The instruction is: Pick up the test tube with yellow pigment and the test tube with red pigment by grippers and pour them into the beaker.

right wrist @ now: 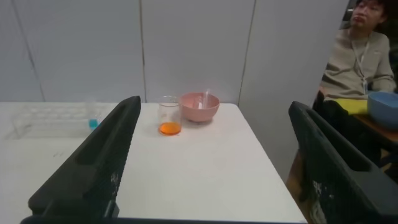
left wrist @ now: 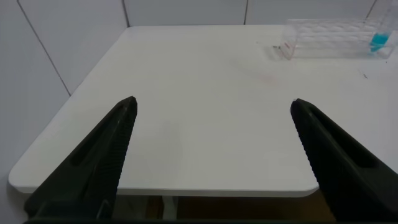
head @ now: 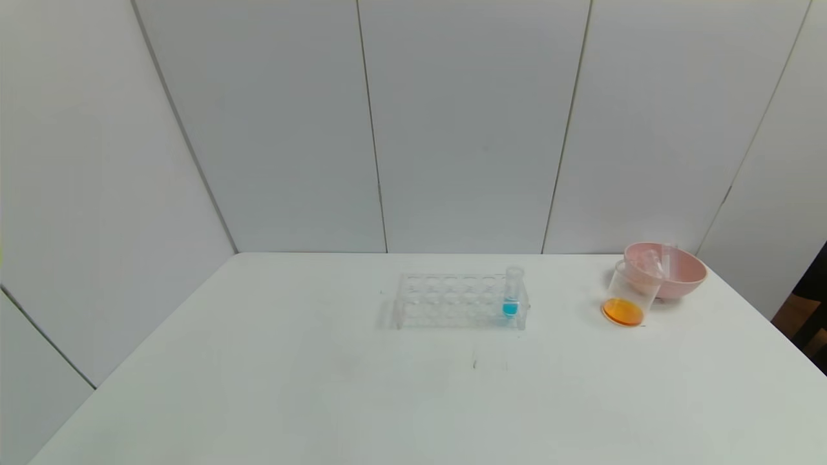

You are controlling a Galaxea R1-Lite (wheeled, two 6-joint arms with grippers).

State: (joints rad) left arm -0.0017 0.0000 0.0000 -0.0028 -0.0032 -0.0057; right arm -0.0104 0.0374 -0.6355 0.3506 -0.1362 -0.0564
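The beaker (head: 630,290) stands at the table's far right with orange liquid in its bottom; it also shows in the right wrist view (right wrist: 168,115). No yellow-tipped or red-tipped tube is in view. Two clear, empty-looking tubes (head: 652,261) lean inside the pink bowl (head: 686,281). Neither gripper shows in the head view. My left gripper (left wrist: 213,101) is open and empty in front of the table's near edge. My right gripper (right wrist: 214,102) is open and empty in front of the table's near edge, toward its right, well short of the beaker.
A clear tube rack (head: 452,300) stands mid-table with a blue-tipped tube (head: 512,294) at its right end; both show in the left wrist view, the rack (left wrist: 329,38) far off. A seated person (right wrist: 364,56) and a blue bowl (right wrist: 382,107) are beyond the table's right end.
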